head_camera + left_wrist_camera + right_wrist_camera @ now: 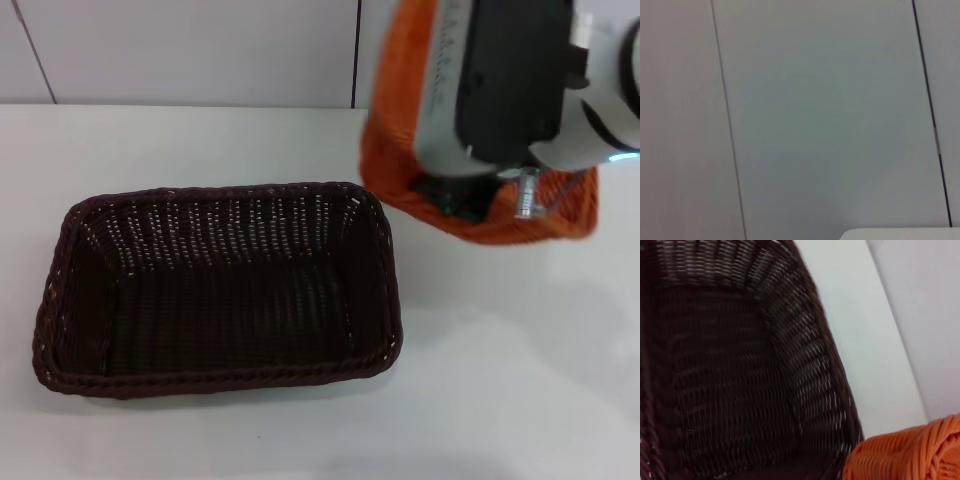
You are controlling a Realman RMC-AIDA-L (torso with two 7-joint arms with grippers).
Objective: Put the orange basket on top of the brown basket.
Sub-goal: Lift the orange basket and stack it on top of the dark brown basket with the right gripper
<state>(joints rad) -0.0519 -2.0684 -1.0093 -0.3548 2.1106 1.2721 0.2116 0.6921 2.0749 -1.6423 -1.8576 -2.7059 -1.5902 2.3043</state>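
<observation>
Orange basket [400,160] under right tool [470,195]

head view overhead, right wrist close on brown basket [220,290]

Even, bright, diffuse light from overhead falls on the white table [520,380], leaving only a faint soft shadow around the brown basket [220,290], whose dark inside swallows most weave detail. The right arm [520,80] and the orange basket [400,160] are smeared by blur in the head view. The right wrist view is soft on the brown basket but sharp on the orange one, and the left wrist view shows a flat, dim grey wall [830,115].
</observation>
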